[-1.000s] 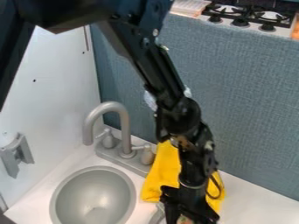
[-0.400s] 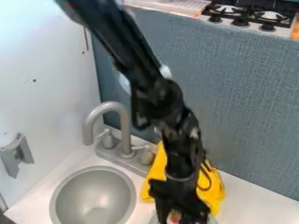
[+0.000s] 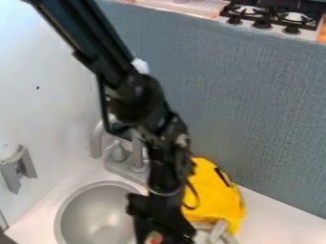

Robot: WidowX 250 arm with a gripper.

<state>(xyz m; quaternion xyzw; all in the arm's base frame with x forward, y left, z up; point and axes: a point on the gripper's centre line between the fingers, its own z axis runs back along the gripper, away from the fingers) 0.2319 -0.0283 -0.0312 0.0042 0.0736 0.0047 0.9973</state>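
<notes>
The gripper (image 3: 159,238) hangs at the bottom edge, just right of the sink basin (image 3: 96,207), and is shut on a small red and green object (image 3: 154,238) that is largely hidden by the black fingers. To its right a crumpled yellow cloth (image 3: 218,196) lies against the blue-grey panel. Some grey and whitish pieces (image 3: 217,231) rest on the counter in front of the cloth. What they are I cannot tell.
Behind the forearm stands the grey faucet (image 3: 96,140), partly covered. A grey bracket (image 3: 18,167) is fixed to the white left wall. The textured panel (image 3: 255,119) rises behind the counter, with a stove (image 3: 280,19) beyond it.
The arm and gripper have moved left toward the basin, and the small object has travelled with them. More of the cloth and the grey pieces now shows, while the faucet is more covered.
</notes>
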